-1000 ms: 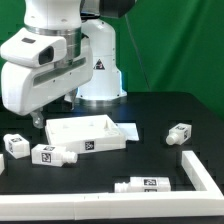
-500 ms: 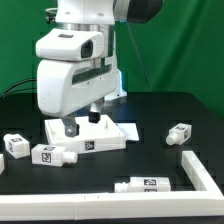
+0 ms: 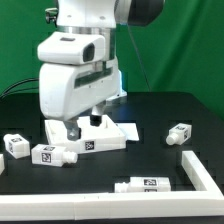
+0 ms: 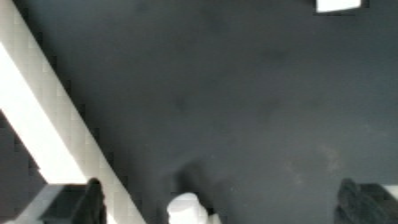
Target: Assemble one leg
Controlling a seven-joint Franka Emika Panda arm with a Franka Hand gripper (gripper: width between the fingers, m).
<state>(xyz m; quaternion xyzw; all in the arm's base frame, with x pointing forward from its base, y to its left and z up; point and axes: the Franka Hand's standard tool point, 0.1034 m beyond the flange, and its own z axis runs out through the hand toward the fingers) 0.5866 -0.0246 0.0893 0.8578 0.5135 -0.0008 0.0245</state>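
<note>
Several short white legs with tag stickers lie on the black table: two at the exterior view's left [image 3: 15,143] [image 3: 52,155], one at the right [image 3: 180,132] and one at the front [image 3: 140,184]. The large white rimmed panel [image 3: 108,140] lies in the middle. My gripper [image 3: 83,125] hangs over the table in front of the panel, open and empty, fingers pointing down. In the wrist view the gripper [image 4: 221,205] has its fingertips [image 4: 71,200] wide apart, with a white rail [image 4: 45,110] running past one of them. A small white rounded thing [image 4: 187,208] shows between them; I cannot tell what it is.
A white L-shaped rail [image 3: 196,168] lies along the table's front right. A flat white sheet [image 3: 128,129] pokes out beside the panel. A white bit [image 4: 338,5] shows at the far edge of the wrist view. Green backdrop stands behind the arm's base.
The arm swung from the exterior view's left to above the table in front of the panel. Over the last half second it has kept moving. The parts have not moved.
</note>
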